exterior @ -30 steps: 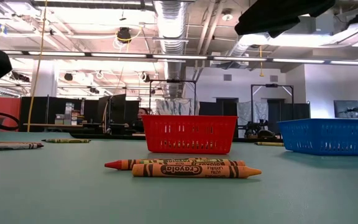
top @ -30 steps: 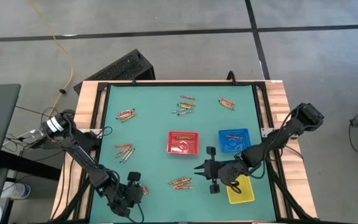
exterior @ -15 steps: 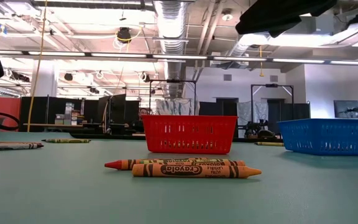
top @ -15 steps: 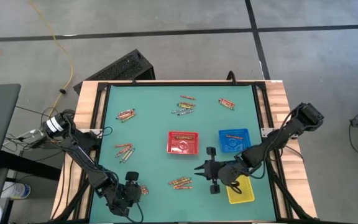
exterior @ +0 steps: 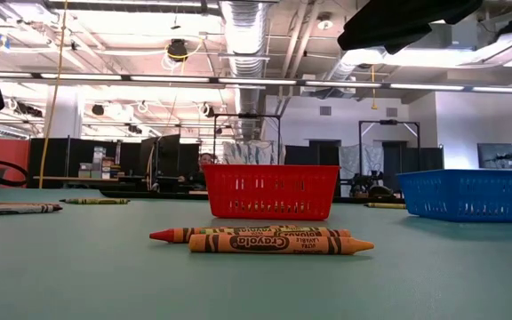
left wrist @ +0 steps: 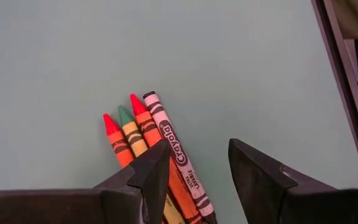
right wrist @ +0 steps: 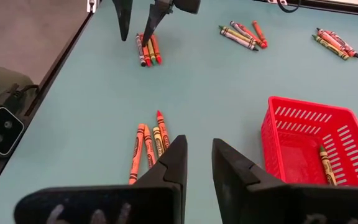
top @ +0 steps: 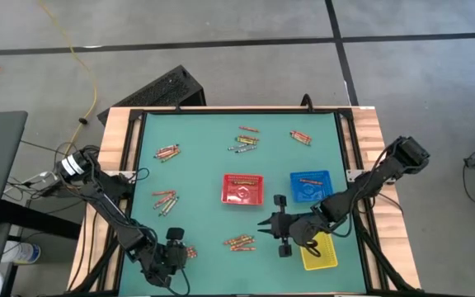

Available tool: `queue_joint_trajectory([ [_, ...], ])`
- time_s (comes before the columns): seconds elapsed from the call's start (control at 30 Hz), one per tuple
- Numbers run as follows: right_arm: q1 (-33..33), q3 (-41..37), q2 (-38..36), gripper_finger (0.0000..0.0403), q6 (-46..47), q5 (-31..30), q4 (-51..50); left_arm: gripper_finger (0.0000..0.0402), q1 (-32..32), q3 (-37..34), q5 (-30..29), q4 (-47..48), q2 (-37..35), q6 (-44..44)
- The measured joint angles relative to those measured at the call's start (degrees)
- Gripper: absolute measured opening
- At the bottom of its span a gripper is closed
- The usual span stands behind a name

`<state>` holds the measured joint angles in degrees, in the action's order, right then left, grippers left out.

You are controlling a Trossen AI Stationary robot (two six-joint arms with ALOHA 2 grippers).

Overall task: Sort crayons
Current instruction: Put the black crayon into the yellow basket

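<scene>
Crayons lie in small clusters on the teal table. One cluster (top: 190, 252) is at the near left, and my left gripper (left wrist: 197, 155) hangs open over it; these crayons (left wrist: 143, 134) lie side by side, partly under one finger. Another cluster (top: 239, 242) lies near the table's front, just left of my right gripper (top: 262, 224). That gripper is open with a narrow gap, nothing between its fingers (right wrist: 197, 152), and it stands above the table. The low view shows this cluster (exterior: 265, 238) in front of the red tray (exterior: 274, 191). My left gripper has one fingertip (left wrist: 159, 160) standing over the butt ends of the near-left crayons (left wrist: 179, 171), slanting down at them. I cannot tell whether it touches them. The other finger stands over bare table beside the cluster.
More crayon clusters lie at mid left (top: 165, 200), far left (top: 167, 152), far middle (top: 246, 140) and far right (top: 300, 137). The red tray (top: 243, 188) holds a crayon (right wrist: 325, 163). The blue tray (top: 310, 186) and yellow tray (top: 320, 250) stand at the right.
</scene>
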<state>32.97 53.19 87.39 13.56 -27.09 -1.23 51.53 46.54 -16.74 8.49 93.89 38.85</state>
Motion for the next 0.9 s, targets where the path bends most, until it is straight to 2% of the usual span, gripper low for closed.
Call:
queue_joint_trajectory([
  [0.73, -0.01, 0.00, 0.00, 0.0067, 0.09, 0.02, 0.00, 0.0153, -0.26, -0.02, 2.69, 2.97, -0.07, -2.56],
  [0.9, -0.01, 0.00, 0.00, 0.0067, 0.09, 0.02, 0.00, 0.0153, -0.42, -0.02, -0.91, 3.31, -0.07, -5.40],
])
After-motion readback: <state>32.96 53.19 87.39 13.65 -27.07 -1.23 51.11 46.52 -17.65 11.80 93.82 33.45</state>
